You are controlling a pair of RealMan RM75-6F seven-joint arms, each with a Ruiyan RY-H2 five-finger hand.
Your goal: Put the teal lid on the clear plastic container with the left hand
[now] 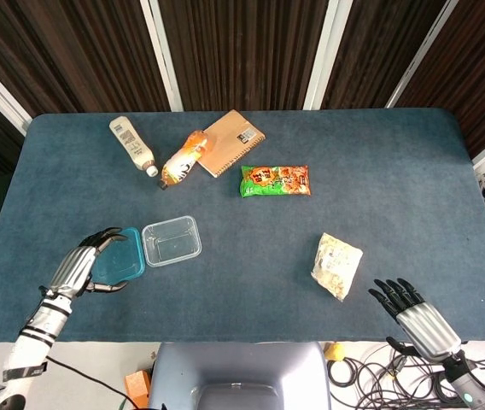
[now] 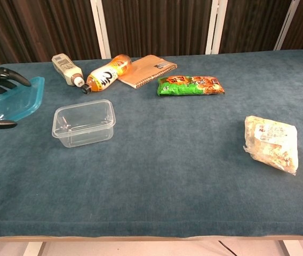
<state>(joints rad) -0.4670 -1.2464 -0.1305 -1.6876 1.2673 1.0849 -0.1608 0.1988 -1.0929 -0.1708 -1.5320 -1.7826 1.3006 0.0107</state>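
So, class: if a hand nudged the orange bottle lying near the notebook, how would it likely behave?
The orange bottle lies on its side, so it would probably roll rather than slide. Its rounded body looks smooth, so it may be slippery to grip. It lies against the notebook and close to the white bottle, which might check a roll towards either of them.

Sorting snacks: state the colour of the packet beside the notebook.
Green packet with orange-red print; clearest in chest view.

The left hand holds the teal lid just beside the clear container, seemingly lifted off the counter.
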